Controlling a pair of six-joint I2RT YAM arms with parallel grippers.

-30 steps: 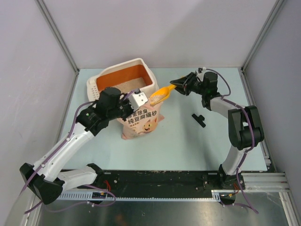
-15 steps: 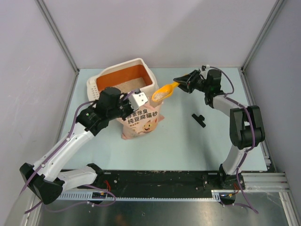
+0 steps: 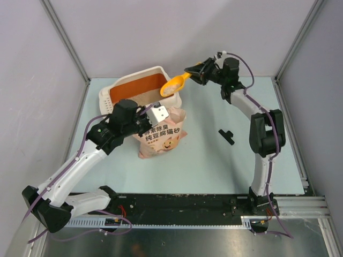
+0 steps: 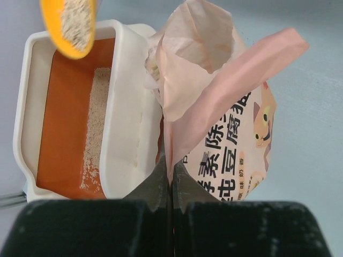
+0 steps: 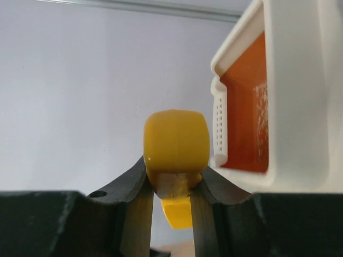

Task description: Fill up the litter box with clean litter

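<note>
The litter box (image 3: 140,71) is a cream tub with an orange inside, standing at the back left of the table. A thin strip of pale clean litter (image 3: 144,97) lies on its floor, also seen in the left wrist view (image 4: 95,123). My right gripper (image 3: 199,74) is shut on the handle of a yellow scoop (image 3: 172,85). The scoop carries beige litter and hangs over the box's right end. My left gripper (image 4: 170,167) is shut on the top edge of the pink-beige printed bag (image 4: 230,123), which stands open against the box's near wall (image 4: 128,107).
A small black part (image 3: 227,136) lies on the table to the right of the bag (image 3: 161,136). Grey enclosure walls with metal posts stand close behind the box. The right wrist view shows the box's perforated end wall (image 5: 218,126) beside the scoop (image 5: 176,142).
My right gripper has carried the loaded scoop left and farther back, from beside the bag's mouth to over the box's right end. The left arm and bag have not moved.
</note>
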